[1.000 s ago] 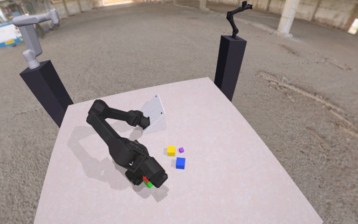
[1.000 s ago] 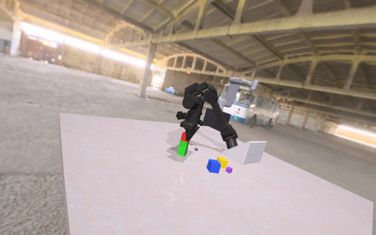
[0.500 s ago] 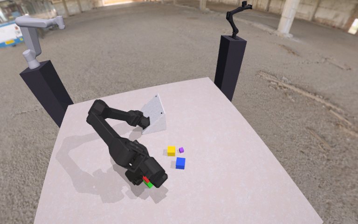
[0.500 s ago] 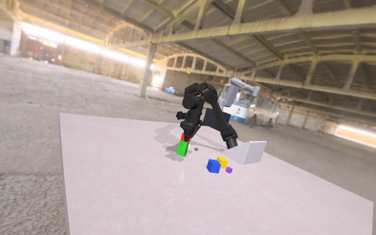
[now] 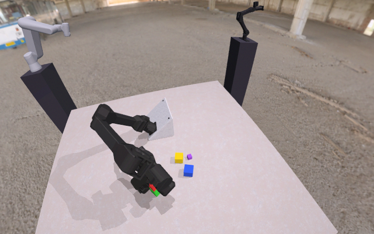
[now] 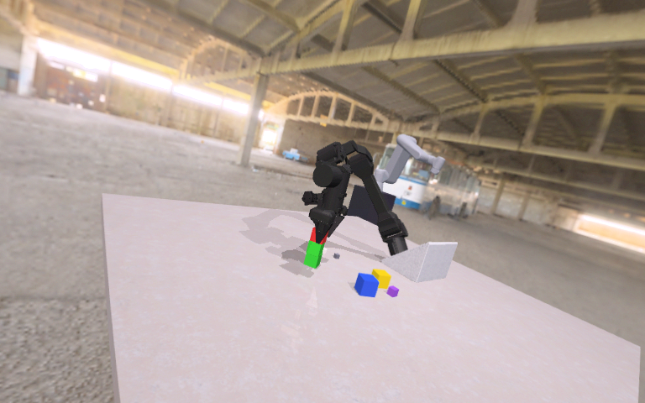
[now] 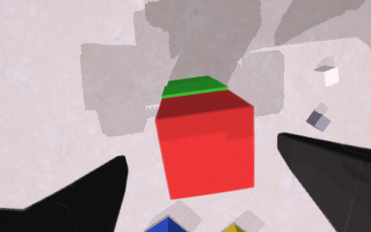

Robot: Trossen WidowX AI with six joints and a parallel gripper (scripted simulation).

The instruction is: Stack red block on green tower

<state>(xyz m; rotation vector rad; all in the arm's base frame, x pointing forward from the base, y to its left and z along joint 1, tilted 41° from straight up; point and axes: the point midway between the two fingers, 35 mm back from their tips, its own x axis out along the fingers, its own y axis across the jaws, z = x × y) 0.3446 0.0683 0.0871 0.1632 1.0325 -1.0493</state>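
The red block (image 5: 152, 187) (image 6: 313, 235) (image 7: 208, 155) sits on top of the green tower (image 5: 155, 192) (image 6: 312, 255) (image 7: 195, 85), which is two green blocks high and stands upright. My gripper (image 6: 323, 238) (image 7: 203, 152) is open and points down at the red block. In the wrist view one finger is on each side of the red block, with a visible gap on both sides. The arm hides much of the stack in the top view, and a finger covers part of the red block in the exterior view.
A blue block (image 5: 188, 170) (image 6: 366, 285), a yellow block (image 5: 178, 157) (image 6: 381, 278) and a small purple block (image 5: 189, 156) (image 6: 392, 290) lie near each other. A small grey block (image 6: 336, 255) (image 7: 318, 120) and a white one (image 7: 331, 76) lie near the tower. A speckled wedge (image 6: 437, 261) stands by the arm's base.
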